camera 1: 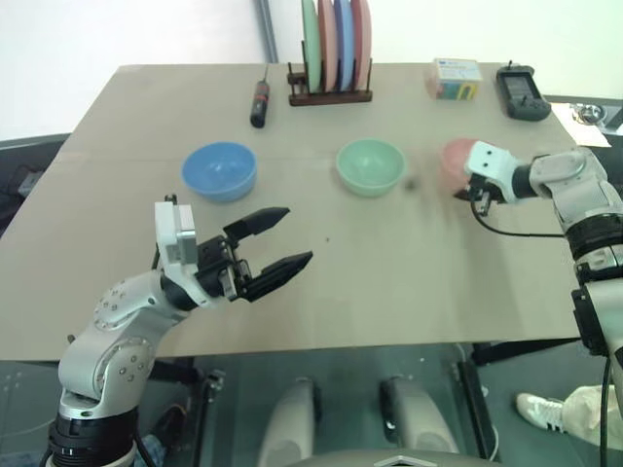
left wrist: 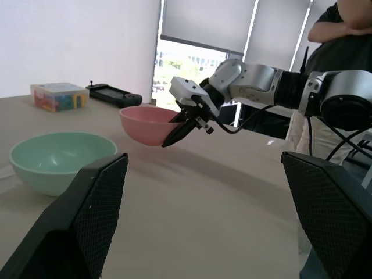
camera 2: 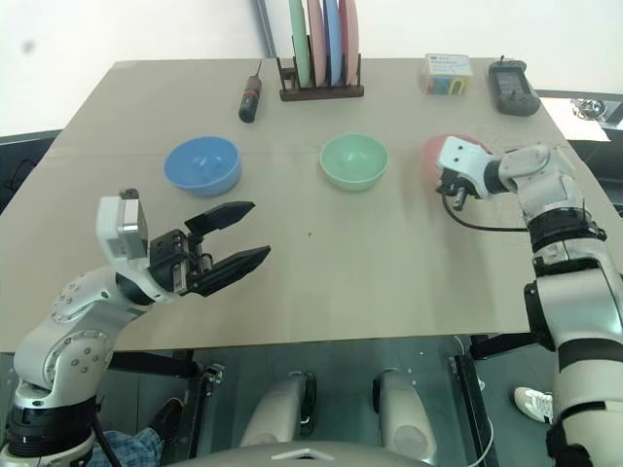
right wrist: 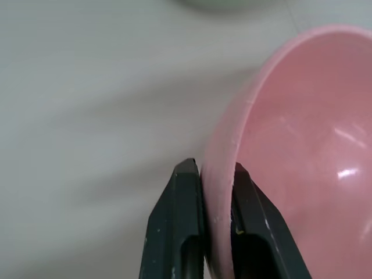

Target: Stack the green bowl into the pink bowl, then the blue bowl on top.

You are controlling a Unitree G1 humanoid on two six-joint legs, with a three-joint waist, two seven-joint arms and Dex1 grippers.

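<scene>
Firmly claw-pinched [right wrist: 216, 174] pink bowl [right wrist: 302, 151] rim

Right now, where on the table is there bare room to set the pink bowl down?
Bare tabletop spans the near half, between the open left claw and the right claw, which grips the salmon-pink plastic bowl. The gap between the light-blue plastic bowl and mint-green plastic bowl is narrower.

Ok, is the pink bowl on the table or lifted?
Lifted and tilted: the right gripper pinches the pink bowl's rim, and the left wrist view shows the bowl clear of the table.
</scene>
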